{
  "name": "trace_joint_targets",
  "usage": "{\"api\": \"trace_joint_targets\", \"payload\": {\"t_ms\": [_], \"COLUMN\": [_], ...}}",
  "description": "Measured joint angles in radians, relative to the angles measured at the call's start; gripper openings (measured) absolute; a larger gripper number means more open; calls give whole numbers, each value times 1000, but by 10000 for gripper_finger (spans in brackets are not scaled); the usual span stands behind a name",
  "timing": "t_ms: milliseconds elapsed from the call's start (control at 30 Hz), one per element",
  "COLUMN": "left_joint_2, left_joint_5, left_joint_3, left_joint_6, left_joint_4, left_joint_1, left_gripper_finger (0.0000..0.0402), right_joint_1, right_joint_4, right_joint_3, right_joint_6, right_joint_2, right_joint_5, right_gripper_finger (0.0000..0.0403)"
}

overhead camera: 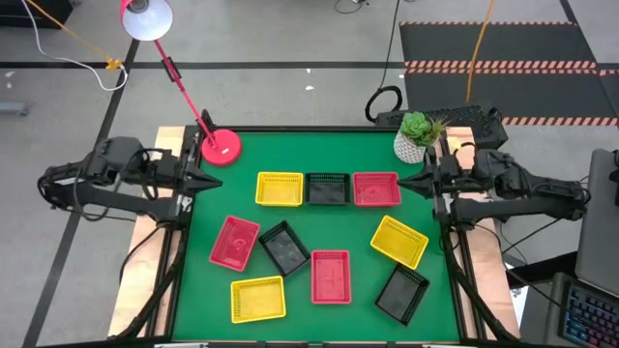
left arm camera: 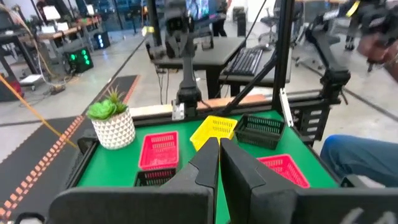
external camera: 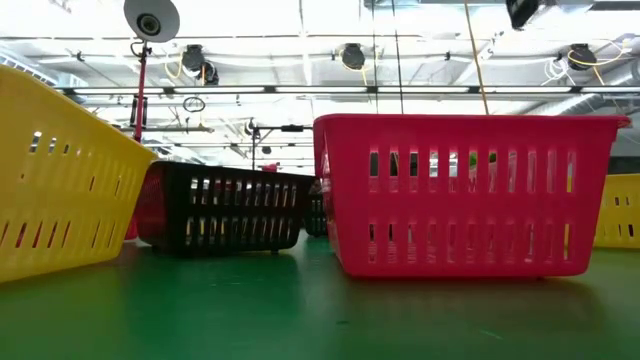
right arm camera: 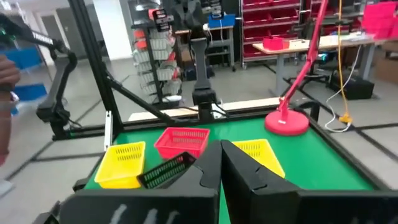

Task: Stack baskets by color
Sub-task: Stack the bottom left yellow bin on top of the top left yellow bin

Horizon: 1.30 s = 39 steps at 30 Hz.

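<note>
Several baskets rest on their bottoms on the green table (overhead camera: 193,290). A yellow basket (overhead camera: 279,188), a black basket (overhead camera: 328,188) and a red basket (overhead camera: 376,188) stand in a row near the far edge. Closer in, turned at angles, lie two red baskets (overhead camera: 234,241) (overhead camera: 330,275), two black baskets (overhead camera: 284,247) (overhead camera: 402,294) and two yellow baskets (overhead camera: 399,241) (overhead camera: 258,299). My left gripper (overhead camera: 213,182) hangs shut above the table's left edge, pointing inward and holding nothing. My right gripper (overhead camera: 408,181) hangs shut above the right edge, facing it, also holding nothing.
A red lamp base (overhead camera: 221,147) stands at the far left corner, its stem slanting up to the white head (overhead camera: 147,17). A plant in a white pot (overhead camera: 416,137) stands at the far right corner. A person's leg (left arm camera: 364,158) shows beyond the table's near side.
</note>
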Motion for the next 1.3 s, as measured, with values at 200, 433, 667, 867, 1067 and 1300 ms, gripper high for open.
{"api": "trace_joint_targets", "payload": {"t_ms": [200, 433, 667, 867, 1067, 1300], "left_joint_2": [78, 157, 220, 282, 412, 563], "left_joint_5": [-57, -73, -61, -61, -167, -184], "left_joint_3": [0, 0, 0, 47, 239, 382], "left_joint_6": [3, 23, -28, -14, -50, -75], "left_joint_4": [0, 0, -10, -103, -365, -579], "left_joint_1": [0, 0, -1, -62, -162, -236], "left_gripper_finger": [19, 19, 19, 20, 20, 47], "right_joint_1": [0, 0, 0, 23, 43, 118], "right_joint_4": [-124, -186, -150, -21, 64, 112], "right_joint_3": [178, 291, 221, 99, 43, 6], "right_joint_6": [-25, -23, 70, 126, 127, 144], "right_joint_2": [128, 211, 213, 214, 212, 220], "right_joint_5": [1, 3, 4, 5, 10, 81], "right_gripper_finger": [0, 0, 0, 0, 0, 0]}}
